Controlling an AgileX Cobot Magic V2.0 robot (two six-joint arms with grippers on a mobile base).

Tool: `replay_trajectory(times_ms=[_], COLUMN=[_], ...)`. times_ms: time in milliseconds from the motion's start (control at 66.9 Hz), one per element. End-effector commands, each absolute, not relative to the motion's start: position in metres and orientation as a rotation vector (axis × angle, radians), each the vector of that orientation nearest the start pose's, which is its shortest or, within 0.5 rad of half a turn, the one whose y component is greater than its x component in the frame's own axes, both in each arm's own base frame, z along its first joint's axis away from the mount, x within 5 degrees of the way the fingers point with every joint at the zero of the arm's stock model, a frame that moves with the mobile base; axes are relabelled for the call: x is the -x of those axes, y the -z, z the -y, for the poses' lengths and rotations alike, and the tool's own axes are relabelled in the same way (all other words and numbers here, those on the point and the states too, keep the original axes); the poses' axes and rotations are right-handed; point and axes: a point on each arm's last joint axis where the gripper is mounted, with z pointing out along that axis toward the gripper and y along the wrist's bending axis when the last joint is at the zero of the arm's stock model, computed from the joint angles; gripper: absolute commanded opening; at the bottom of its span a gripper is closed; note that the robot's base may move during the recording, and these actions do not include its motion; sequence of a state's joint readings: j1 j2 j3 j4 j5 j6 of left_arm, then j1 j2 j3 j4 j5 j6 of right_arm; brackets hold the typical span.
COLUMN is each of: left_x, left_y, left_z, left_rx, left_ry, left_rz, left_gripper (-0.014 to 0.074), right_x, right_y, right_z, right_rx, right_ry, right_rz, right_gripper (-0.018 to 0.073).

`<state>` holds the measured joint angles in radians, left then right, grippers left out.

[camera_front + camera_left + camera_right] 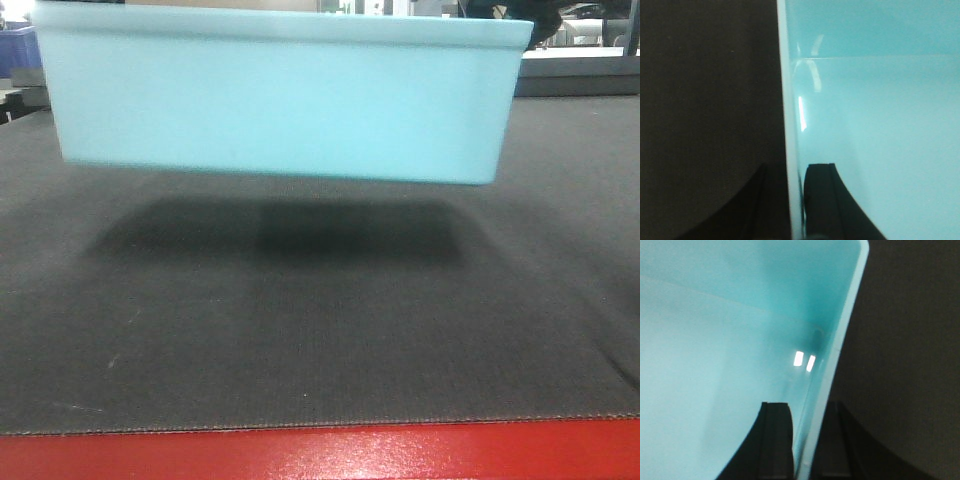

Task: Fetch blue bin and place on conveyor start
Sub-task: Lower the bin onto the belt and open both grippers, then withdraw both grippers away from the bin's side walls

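Observation:
The blue bin (280, 100), a pale turquoise tub, hangs a little above the conveyor start (300, 330), a dark woven belt with a red front edge (320, 455). The bin's shadow lies on the belt below it. My left gripper (791, 167) is shut on the bin's left wall, one finger inside the bin (880, 125) and one outside over the belt (705, 90). My right gripper (807, 405) is shut on the right wall, one finger inside the bin (715, 340) and one outside. The bin looks empty. Part of one gripper shows in the front view.
A dark blue crate (15, 45) shows at the far left behind the bin. A pale ledge (580, 65) runs beyond the belt's far right end. The belt stretches wide to both sides of the bin.

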<state>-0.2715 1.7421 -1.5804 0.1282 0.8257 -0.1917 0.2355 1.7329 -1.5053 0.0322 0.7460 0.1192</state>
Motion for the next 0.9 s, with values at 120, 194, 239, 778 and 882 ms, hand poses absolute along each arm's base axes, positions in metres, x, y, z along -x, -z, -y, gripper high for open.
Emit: replay_trajectory(times_ms=[120, 194, 239, 778, 882], left_x=[-0.384, -0.38, -0.376, -0.269, -0.243], left_y=[-0.334, -0.339, -0.344, -0.417, -0.404], left_z=[0.095, 0.094, 0.092, 0.054, 0.039], left_rx=[-0.174, -0.172, -0.169, -0.158, -0.121], left_ry=[0.034, 0.034, 0.032, 0.008, 0.004], left_rz=[-2.411, -2.409, -2.412, -2.199, -2.144], left_gripper=[0.0583, 0.0587, 0.0547, -0.0111, -0.0111], right_x=[-0.381, -0.377, -0.374, -0.282, -0.256], right_y=[-0.324, -0.33, -0.335, -0.399, -0.385], right_z=[-0.09, -0.087, -0.085, -0.021, -0.016], right_rx=[0.164, 0.166, 0.17, 0.001, 0.012], right_ry=[-0.152, -0.142, -0.128, -0.059, -0.033], right_rz=[-2.396, -2.391, -2.385, -2.205, -2.163], right_gripper=[0.0447, 0.0575, 0.0564, -0.0162, -0.0162])
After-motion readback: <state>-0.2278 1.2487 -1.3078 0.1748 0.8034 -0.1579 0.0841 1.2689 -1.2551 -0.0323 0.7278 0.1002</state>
